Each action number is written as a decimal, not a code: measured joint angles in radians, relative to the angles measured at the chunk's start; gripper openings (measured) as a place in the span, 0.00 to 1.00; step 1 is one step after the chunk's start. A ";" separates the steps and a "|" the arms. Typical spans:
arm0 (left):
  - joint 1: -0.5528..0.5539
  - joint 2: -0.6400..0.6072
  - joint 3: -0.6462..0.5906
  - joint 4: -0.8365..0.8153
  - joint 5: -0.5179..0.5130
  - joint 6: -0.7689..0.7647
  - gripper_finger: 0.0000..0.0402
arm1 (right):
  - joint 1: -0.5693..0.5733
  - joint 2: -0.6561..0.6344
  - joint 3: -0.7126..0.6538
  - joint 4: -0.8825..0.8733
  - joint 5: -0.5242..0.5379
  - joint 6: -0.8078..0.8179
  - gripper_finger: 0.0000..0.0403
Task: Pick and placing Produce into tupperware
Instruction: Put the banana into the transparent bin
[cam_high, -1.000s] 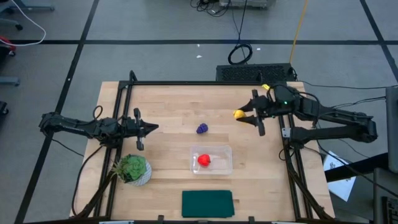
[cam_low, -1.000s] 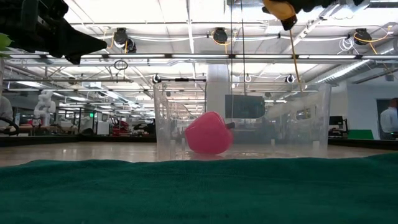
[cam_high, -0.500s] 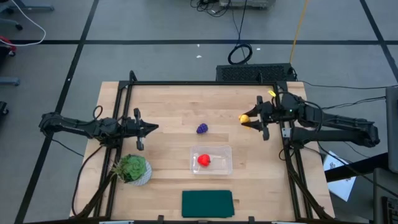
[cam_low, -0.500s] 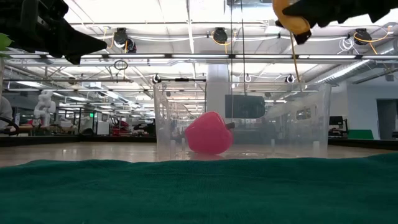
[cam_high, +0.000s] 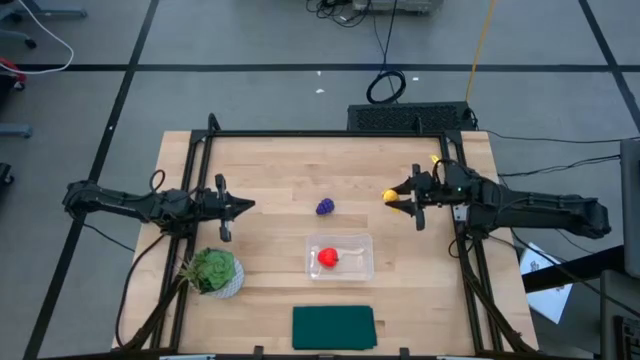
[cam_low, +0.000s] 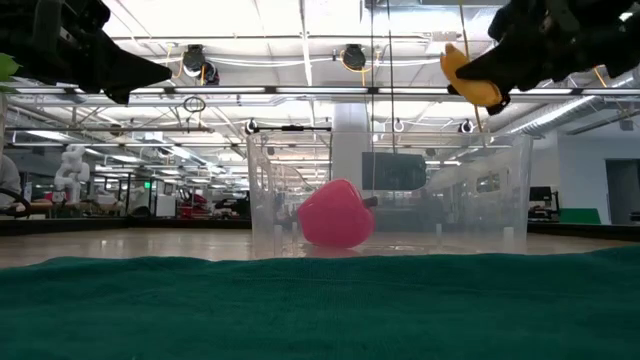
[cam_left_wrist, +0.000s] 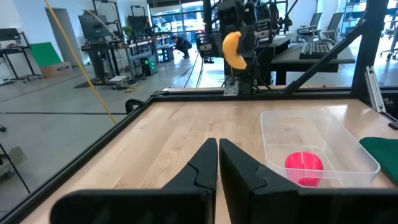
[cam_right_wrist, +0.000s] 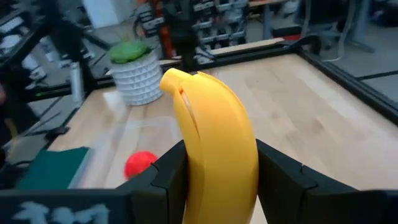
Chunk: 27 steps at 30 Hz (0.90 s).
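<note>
High view: no legible writing anywhere

Yellow banana (cam_right_wrist: 214, 134), red fruit (cam_high: 327, 257)

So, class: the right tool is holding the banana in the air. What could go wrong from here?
1. The right tool grips the banana near one end, so it might swing or slip out in transit.
2. The red fruit already lies in the tupperware; a banana dropped onto it could bounce out.
</note>
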 joint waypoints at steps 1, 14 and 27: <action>0.000 0.000 0.000 -0.002 0.000 0.000 0.05 | 0.000 -0.004 -0.017 0.030 0.022 0.004 0.36; 0.000 0.000 0.000 -0.012 0.000 -0.002 0.05 | 0.054 -0.018 -0.128 0.181 0.120 0.051 0.36; 0.000 0.000 0.000 -0.013 0.000 -0.004 0.05 | 0.072 -0.016 -0.129 0.222 0.121 0.033 0.36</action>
